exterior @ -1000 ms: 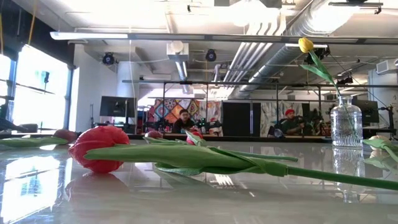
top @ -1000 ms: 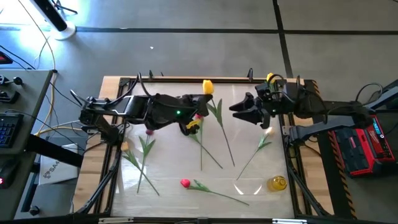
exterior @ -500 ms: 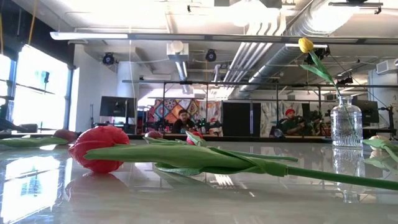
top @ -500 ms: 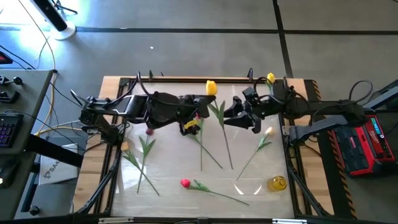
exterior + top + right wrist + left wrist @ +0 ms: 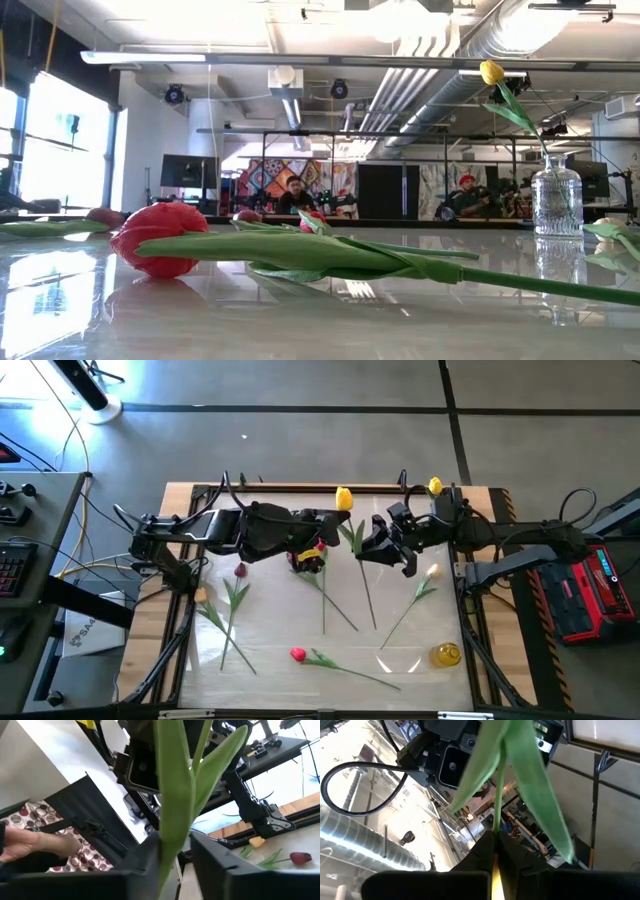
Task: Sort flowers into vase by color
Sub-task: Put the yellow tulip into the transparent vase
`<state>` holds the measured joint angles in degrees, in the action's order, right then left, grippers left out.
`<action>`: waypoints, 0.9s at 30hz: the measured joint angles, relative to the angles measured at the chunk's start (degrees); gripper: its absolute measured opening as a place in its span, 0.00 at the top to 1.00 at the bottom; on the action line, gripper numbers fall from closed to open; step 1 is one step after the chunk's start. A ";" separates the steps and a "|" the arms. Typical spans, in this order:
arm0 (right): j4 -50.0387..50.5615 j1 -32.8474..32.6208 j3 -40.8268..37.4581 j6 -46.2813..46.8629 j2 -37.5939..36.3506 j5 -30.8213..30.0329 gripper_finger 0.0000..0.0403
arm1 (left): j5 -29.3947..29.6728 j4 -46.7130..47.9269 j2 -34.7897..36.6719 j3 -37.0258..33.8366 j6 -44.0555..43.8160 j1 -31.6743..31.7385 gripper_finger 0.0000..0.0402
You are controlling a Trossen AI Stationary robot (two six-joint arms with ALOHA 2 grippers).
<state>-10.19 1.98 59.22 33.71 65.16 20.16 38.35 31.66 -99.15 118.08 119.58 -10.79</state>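
Fingers of the left gripper (image 5: 330,532) are clamped on the yellow tulip (image 5: 344,498) stem mid-table, the right gripper (image 5: 372,547) is still closing around it; light, floppy stuff, best held low on the stem.

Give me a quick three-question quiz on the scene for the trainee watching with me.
1. True or false: the vase holds a red tulip.
2. The left gripper is shut on: A) a tulip stem; B) the vase; C) nothing.
3. What colour is the tulip head nearest the low camera?
Key: 1 false, its flower is yellow. 2 A. 3 red.
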 joint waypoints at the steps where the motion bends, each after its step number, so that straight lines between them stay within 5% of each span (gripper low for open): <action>1: 0.14 -0.01 -0.01 -0.55 0.00 0.00 0.85 | -0.02 0.00 0.00 0.00 -0.77 0.00 1.00; 4: -0.05 -0.02 -0.01 -2.28 0.00 -0.48 0.97 | -0.15 -0.16 0.00 0.00 -4.31 0.00 0.98; 13: 1.04 -0.04 -0.01 -5.73 -0.42 -7.41 0.99 | -0.23 -1.63 0.00 0.00 -22.35 -0.07 0.86; 20: 0.50 -1.13 -0.02 -13.83 -4.23 -21.58 1.00 | -3.15 -1.51 1.84 1.35 -52.71 -0.26 0.69; 27: 0.60 -1.33 0.00 -20.35 -7.51 -24.67 1.00 | -18.36 3.74 8.26 1.44 -84.42 5.95 0.56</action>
<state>-9.59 0.64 59.22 13.36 57.65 -4.51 19.99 35.40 -90.89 119.52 35.16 -4.83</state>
